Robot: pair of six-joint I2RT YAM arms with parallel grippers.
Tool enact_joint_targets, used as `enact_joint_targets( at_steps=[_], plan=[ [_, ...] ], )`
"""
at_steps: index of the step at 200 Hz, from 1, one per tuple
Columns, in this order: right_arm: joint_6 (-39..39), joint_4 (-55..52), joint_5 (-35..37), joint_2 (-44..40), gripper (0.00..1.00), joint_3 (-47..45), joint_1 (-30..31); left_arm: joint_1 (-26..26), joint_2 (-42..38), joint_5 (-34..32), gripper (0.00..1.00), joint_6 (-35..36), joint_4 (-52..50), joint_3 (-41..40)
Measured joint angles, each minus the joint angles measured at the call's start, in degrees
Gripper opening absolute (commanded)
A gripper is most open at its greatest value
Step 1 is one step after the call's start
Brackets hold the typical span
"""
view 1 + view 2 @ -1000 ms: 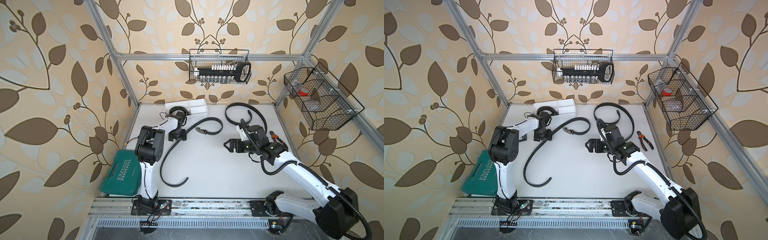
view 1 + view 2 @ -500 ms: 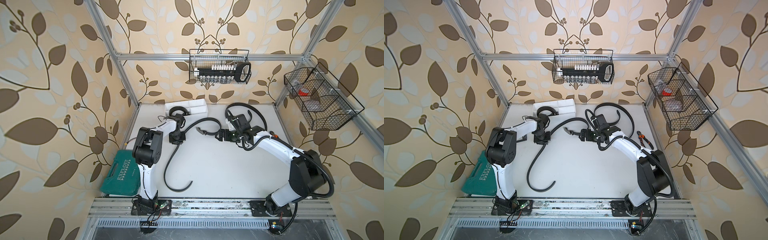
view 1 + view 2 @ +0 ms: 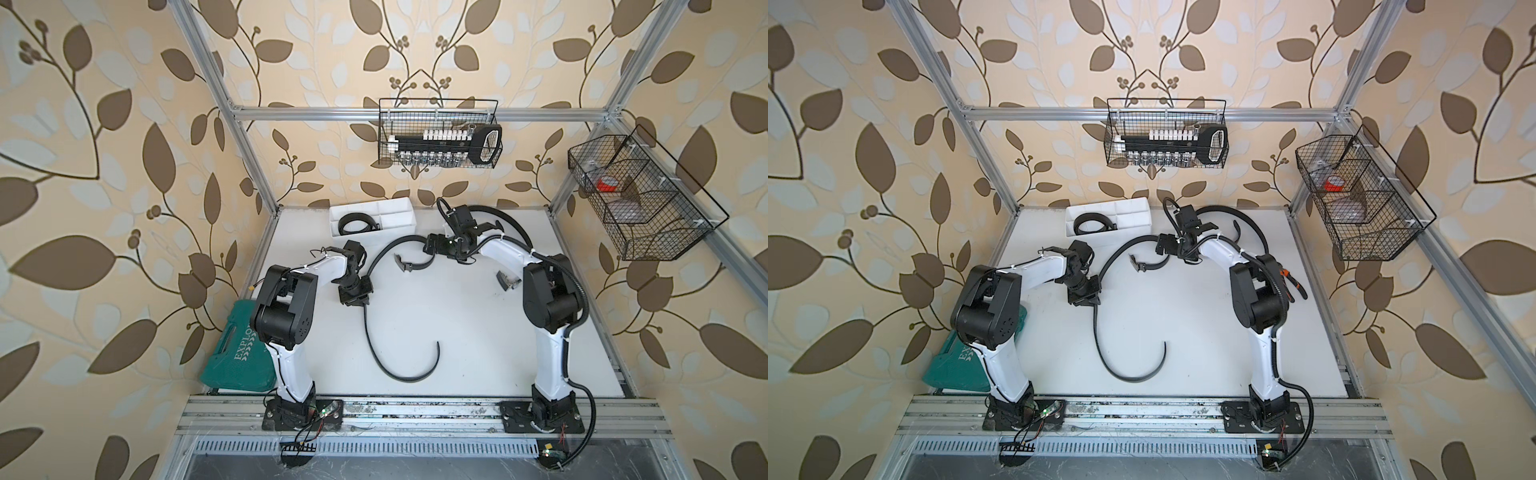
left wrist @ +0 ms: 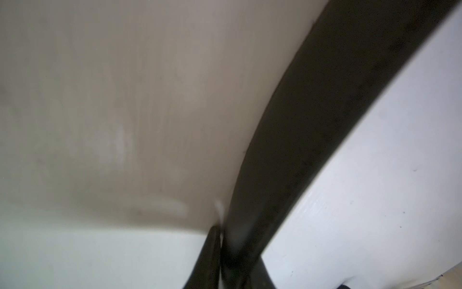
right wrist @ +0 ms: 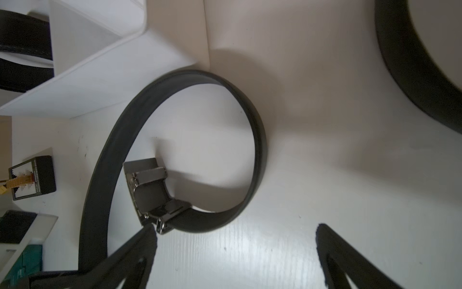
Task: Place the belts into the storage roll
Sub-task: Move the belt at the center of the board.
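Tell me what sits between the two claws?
A black belt arcs between left gripper and right gripper, buckle included; both top views show it.

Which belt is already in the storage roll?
The coiled belt inside the storage roll; the long belt and the rear belt lie uncoiled on the table.

Left gripper [image 3: 1087,296] is sitting on long belt [image 3: 1129,379], right gripper [image 3: 1163,245] hovering over its buckle end. Coiled belt [image 3: 1094,223] is lying in storage roll [image 3: 1133,216].
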Motion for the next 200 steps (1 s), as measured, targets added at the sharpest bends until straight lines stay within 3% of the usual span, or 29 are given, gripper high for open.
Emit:
enact_joint_targets(
  at_steps=[55,103,130,189,200],
  plan=[
    [-1.62,-10.23,2.49,15.65,0.54,22.08,2.14,0.0,-3.8,-0.09,0.23,0.33,-0.59,-2.8],
    [-5.62,-15.23,9.38,16.7,0.16,20.59,4.24,0.02,-3.82,-1.49,0.23,0.79,-2.16,-2.75],
    [-6.97,-13.9,13.46,11.63,0.14,12.15,4.22,0.02,-3.85,-1.64,0.23,0.94,-2.56,-2.67],
    [-9.16,-10.51,18.12,-8.59,0.13,-18.93,1.46,-0.22,-7.98,0.79,0.24,0.31,-1.16,-5.33],
    [-9.49,-10.27,18.21,-11.74,0.17,-22.64,0.28,-0.85,-9.44,1.14,0.24,0.11,-1.11,-6.38]
  ],
)
